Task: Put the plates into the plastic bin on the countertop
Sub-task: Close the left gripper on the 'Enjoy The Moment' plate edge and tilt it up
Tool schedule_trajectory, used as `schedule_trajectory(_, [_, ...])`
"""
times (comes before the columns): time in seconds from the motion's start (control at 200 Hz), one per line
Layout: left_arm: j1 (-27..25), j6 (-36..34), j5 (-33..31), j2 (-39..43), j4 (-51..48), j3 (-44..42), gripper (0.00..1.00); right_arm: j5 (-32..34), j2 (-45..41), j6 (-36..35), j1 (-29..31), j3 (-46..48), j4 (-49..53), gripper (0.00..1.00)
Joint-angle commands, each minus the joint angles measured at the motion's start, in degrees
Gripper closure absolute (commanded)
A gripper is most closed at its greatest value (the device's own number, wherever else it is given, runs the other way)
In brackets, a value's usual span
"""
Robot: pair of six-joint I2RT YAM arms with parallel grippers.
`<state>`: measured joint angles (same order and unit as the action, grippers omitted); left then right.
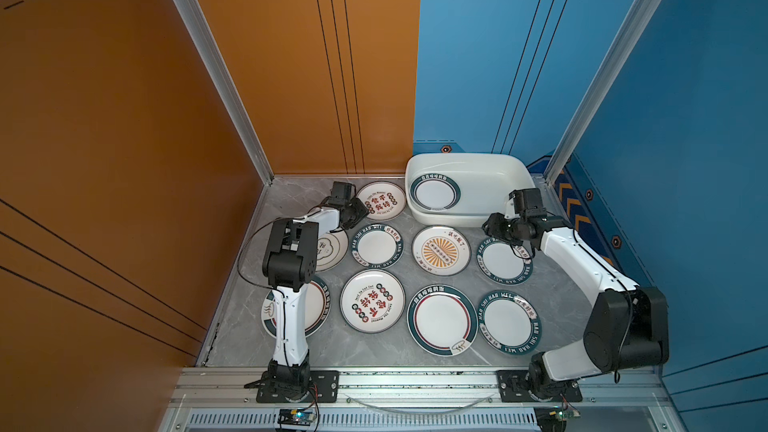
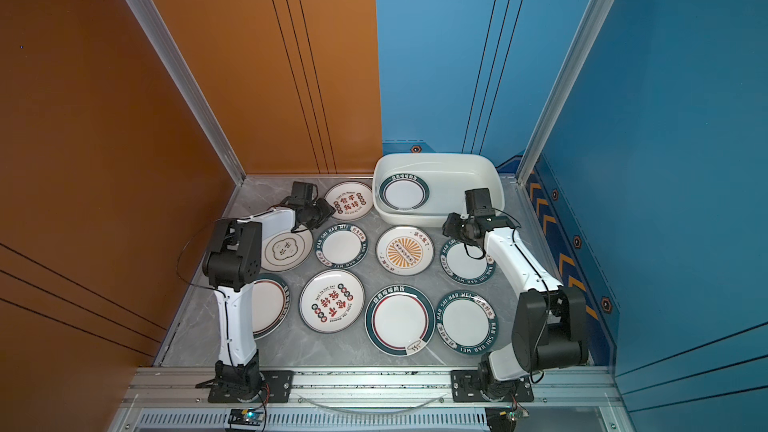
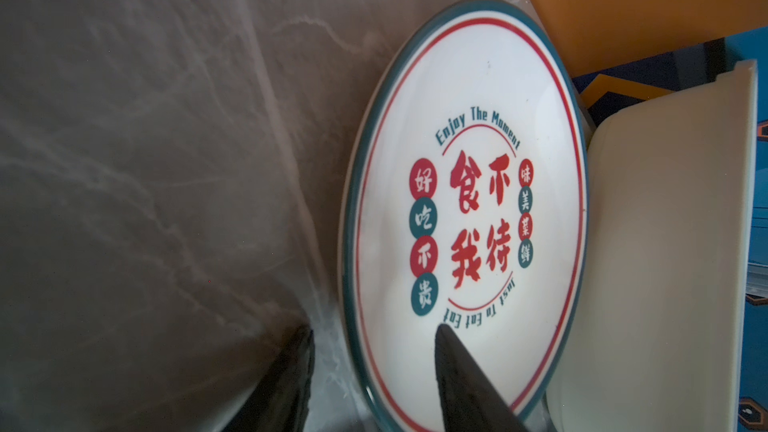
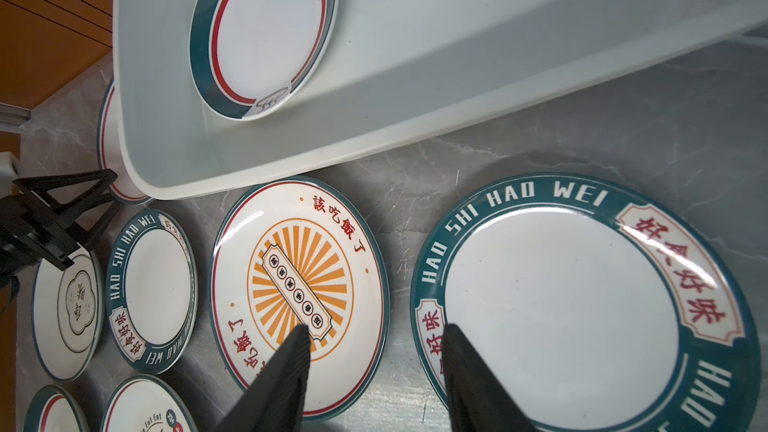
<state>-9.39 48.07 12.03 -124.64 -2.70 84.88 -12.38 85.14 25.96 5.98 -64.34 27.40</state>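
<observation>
Your left gripper (image 3: pixel 374 367) straddles the near rim of the red-lettered plate (image 3: pixel 469 209): one finger over its face, the other outside on the countertop (image 3: pixel 145 139), jaws parted, not yet pinching. That plate lies flat just beside the plastic bin (image 1: pixel 469 184), at its left wall, so the carry is short and sideways. Your left arm reaches low and far back. Your right gripper (image 4: pixel 378 371) hangs half-spread, holding nothing, near the bin's front wall.
</observation>
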Motion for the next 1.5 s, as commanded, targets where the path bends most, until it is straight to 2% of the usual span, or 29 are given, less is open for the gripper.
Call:
schedule_trajectory(0.0, [0.31, 0.27, 0.47, -1.4, 0.71, -1.99, 0.52, -1.46, -1.47, 0.67, -0.28, 1.1, -0.27, 0.46])
schedule_trajectory(0.235, [0.51, 1.39, 0.61, -1.82, 2.36, -3.19, 0.57, -2.38, -1.38, 1.29, -0.06, 1.7, -1.01, 0.46])
schedule_trajectory(0.561, [-0.22, 3.56, 0.98, -4.82, 2.87, 0.0, 0.63, -2.55, -1.14, 0.94, 0.07, 2.56, -1.38, 0.46])
schedule_trajectory(0.706, [0.05, 4.13, 1.9, -5.36, 3.45, 0.19, 0.76, -3.1, -0.38, 1.29, 0.15, 2.49, -1.98, 0.46])
schedule_trajectory(0.956, [0.43, 4.4, 1.76, -4.56, 4.53, -1.55, 0.78, -3.79, 1.38, 1.28, 0.44, 2.39, -2.65, 0.46])
schedule_trajectory(1.176, [1.63, 4.46, 2.69, -4.63, 6.35, -3.2, 0.86, -3.77, 3.17, 1.57, 0.79, 1.0, -2.99, 0.46])
schedule_trajectory(1.316, [2.66, 4.91, 4.7, -5.74, 8.58, -3.17, 1.0, -3.28, 3.83, 1.89, 0.88, 0.41, -3.13, 0.46])
schedule_trajectory(1.497, [4.01, 5.97, 6.97, -6.75, 11.74, -2.98, 1.0, -2.56, 6.18, 1.0, 1.82, -2.45, -0.88, 0.46])
